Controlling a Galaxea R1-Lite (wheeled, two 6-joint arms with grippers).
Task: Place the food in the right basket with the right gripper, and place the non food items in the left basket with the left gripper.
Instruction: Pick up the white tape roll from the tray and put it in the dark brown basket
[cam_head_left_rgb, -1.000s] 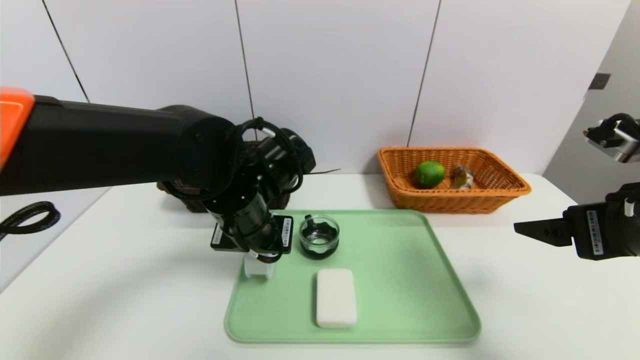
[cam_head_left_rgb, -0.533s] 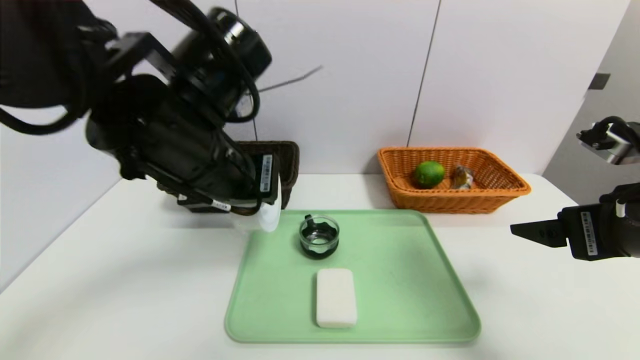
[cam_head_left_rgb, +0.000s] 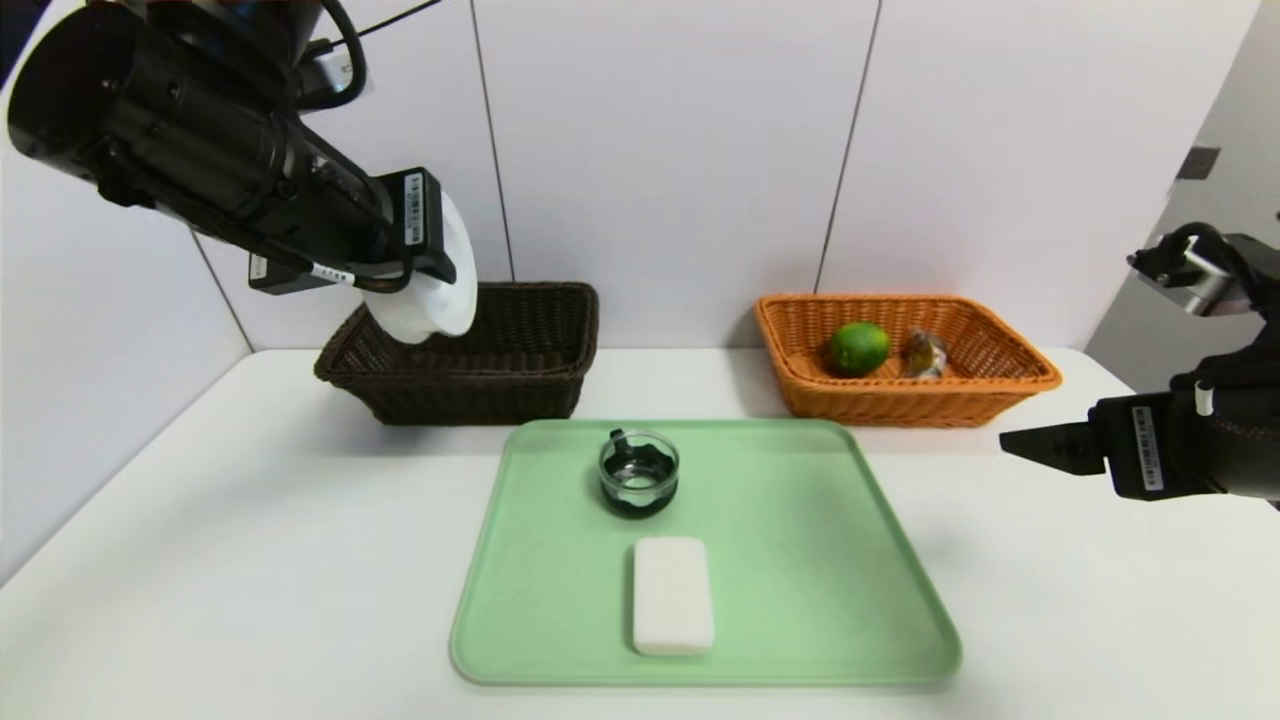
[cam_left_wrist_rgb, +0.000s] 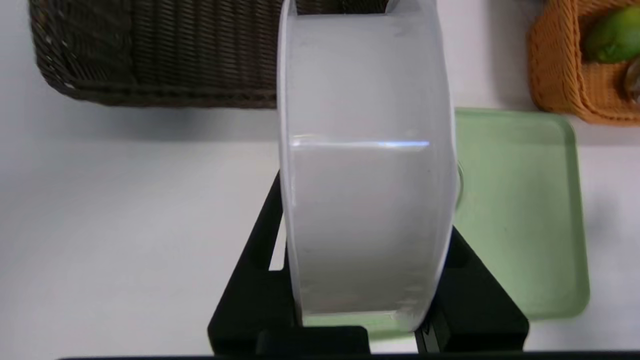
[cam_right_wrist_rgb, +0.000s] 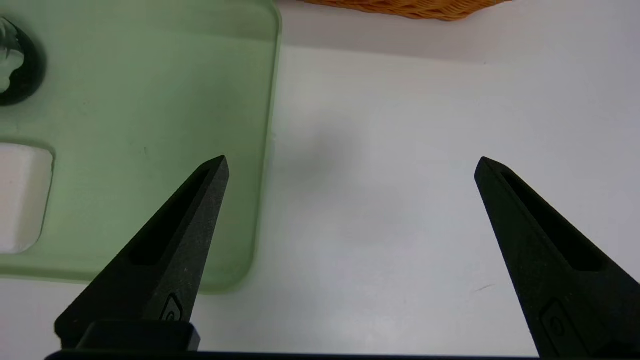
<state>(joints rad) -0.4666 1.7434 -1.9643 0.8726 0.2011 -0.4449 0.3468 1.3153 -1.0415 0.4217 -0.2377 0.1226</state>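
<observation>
The left end effector (cam_left_wrist_rgb: 367, 235) is closed around a white, round plastic ring-shaped roll (cam_left_wrist_rgb: 370, 165), its two black fingers pressed to either side of it and parted only by the roll's width. It holds the roll raised in the air, near the rectangular dark brown, almost black woven wicker basket (cam_head_left_rgb: 480, 395); in the head view the roll overlaps the left part of that basket's opening. What can be seen of the dark basket's inside is bare weave.

Just in front of the dark basket lies a pale green rectangular tray with rounded corners (cam_head_left_rgb: 800, 560), flat on the white worktop (cam_head_left_rgb: 250, 560). Standing on it, towards the far left, is a small clear glass cup with black inside (cam_head_left_rgb: 638, 475). Nearer the front edge, a white rounded rectangular soap-like bar (cam_head_left_rgb: 672, 597) lies flat, apart from the cup.

Beyond the tray on the right sits the orange-tan woven wicker basket with flared sides (cam_head_left_rgb: 915, 405). In it are a glossy green lime (cam_head_left_rgb: 858, 348) and, just to the lime's right, a short clear-wrapped stick of gold and brown sweets (cam_head_left_rgb: 925, 355).

The right end effector (cam_right_wrist_rgb: 352, 167) hangs over the worktop to the right of the tray, its fingers spread wide with nothing between them.
</observation>
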